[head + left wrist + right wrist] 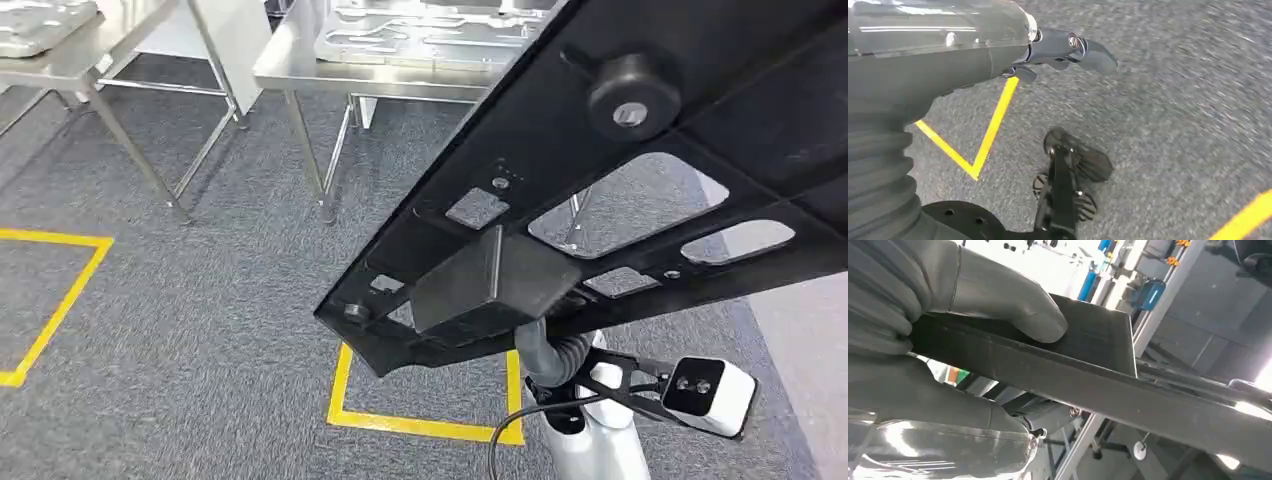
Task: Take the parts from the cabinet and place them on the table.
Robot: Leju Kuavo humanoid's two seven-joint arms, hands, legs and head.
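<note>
**Black panel held aloft over grey carpet**

At far left, yellow tape lines (55, 300) mark a square on the speckled grey carpet (200, 330). Behind stand steel tables (300, 70) on thin legs, carrying pale moulded sheets (430, 35). The left hand (1068, 50) hangs over the carpet, its dark fingers loosely extended and holding nothing. Across the right side, a flat matte black part (620, 190), pierced with angular cut-outs and bearing a round knob, tilts up and hides much of the floor. The right hand (938, 340) grips its edge, grey thumb pressed on the upper face, fingers beneath. A white wrist camera (708, 395) juts below.
</note>
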